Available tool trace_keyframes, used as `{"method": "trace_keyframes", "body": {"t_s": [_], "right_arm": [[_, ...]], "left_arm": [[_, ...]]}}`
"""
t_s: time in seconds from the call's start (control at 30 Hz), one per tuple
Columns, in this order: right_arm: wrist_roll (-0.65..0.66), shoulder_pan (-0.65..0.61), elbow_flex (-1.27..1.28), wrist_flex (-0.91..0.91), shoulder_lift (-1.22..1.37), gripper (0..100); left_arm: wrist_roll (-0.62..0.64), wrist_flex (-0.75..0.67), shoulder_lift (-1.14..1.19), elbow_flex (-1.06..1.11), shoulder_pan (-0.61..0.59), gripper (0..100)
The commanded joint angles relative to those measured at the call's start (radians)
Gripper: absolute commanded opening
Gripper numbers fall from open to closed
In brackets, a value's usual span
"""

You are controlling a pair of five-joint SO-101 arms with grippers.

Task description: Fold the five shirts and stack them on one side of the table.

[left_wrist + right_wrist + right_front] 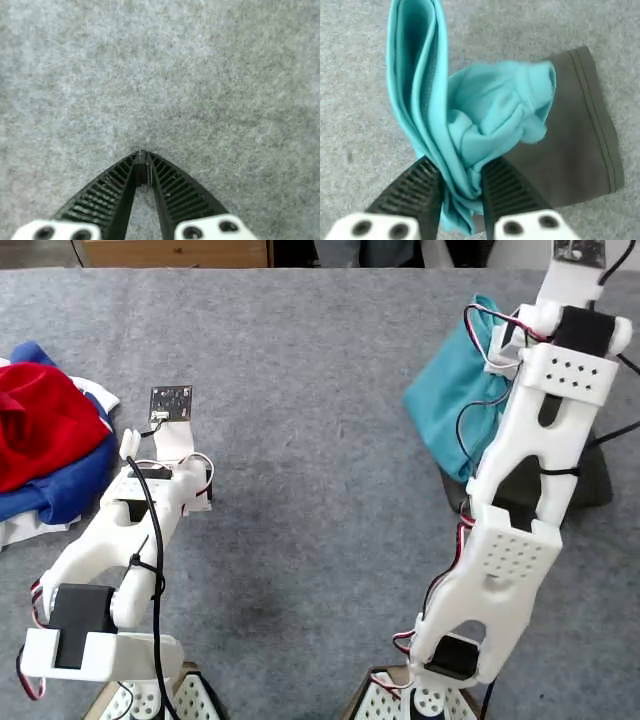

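**A:** High view first. Seeing a teal shirt [452, 400] held up at 2 o'clock, bunched against the right arm [510, 550] and partly over a dark shirt [598, 480] lying flat at 3 o'clock. Why held up like that?

**B:** Guessing a carry to the stack after the fold, lifted so as not to drag the dark one along. Worth noting the shirt pile [45, 440] at 9 o'clock too: red on blue on white, heaped, hard to call folded. Got the left arm [110, 540] sitting at 7 o'clock just beside it, probably to keep the middle free.

**A:** Left wrist view?

**B:** Shows the left gripper [142, 167] pinched fully closed on nothing, tips meeting over the bare grey table [160, 70]. Reads as idle.

**A:** And the right wrist view?

**B:** Shows the right gripper [461, 187] clamped narrow around a thick gathered fold of the teal shirt, with loose cloth spilling out of the pinch over the dark shirt on the table. Could be the start of the stack there. Looks early, with most of the folding left.
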Motion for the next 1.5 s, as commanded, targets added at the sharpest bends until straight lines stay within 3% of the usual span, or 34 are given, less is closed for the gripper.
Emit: {"method": "trace_keyframes", "body": {"t_s": [0.0, 0.1, 0.4, 0.63, 0.77, 0.93, 1.03, 1.23, 1.47], "right_arm": [[0.009, -0.012, -0.058, -0.003, -0.007, 1.4], [0.091, -0.011, -0.053, -0.032, -0.007, 1.4], [0.494, 0.028, -0.139, -0.160, 0.027, 1.4], [0.497, 0.041, -0.153, -0.138, 0.056, 1.4], [0.499, 0.078, -0.143, -0.077, 0.059, 1.4], [0.450, 0.215, -0.116, -0.038, 0.082, 1.4], [0.453, 0.304, -0.073, -0.040, 0.134, 1.4], [0.486, 0.408, -0.053, -0.038, 0.246, 1.5], [0.514, 0.425, -0.051, -0.015, 0.338, 1.5]], "left_arm": [[-0.002, 0.008, -0.038, -0.028, -0.012, 3], [-0.002, 0.008, -0.038, -0.028, -0.012, 3], [-0.002, 0.008, -0.038, -0.028, -0.012, 3], [-0.003, 0.034, -0.048, -0.091, 0.054, 3], [-0.003, 0.187, -0.052, -0.303, 0.179, 3], [0.002, 0.206, 0.061, -0.556, 0.332, 4], [0.029, 0.207, 0.207, -0.731, 0.407, 9], [0.221, 0.235, 0.552, -1.170, 0.499, 15], [0.230, 0.417, 0.941, -1.860, 0.604, 15]]}}
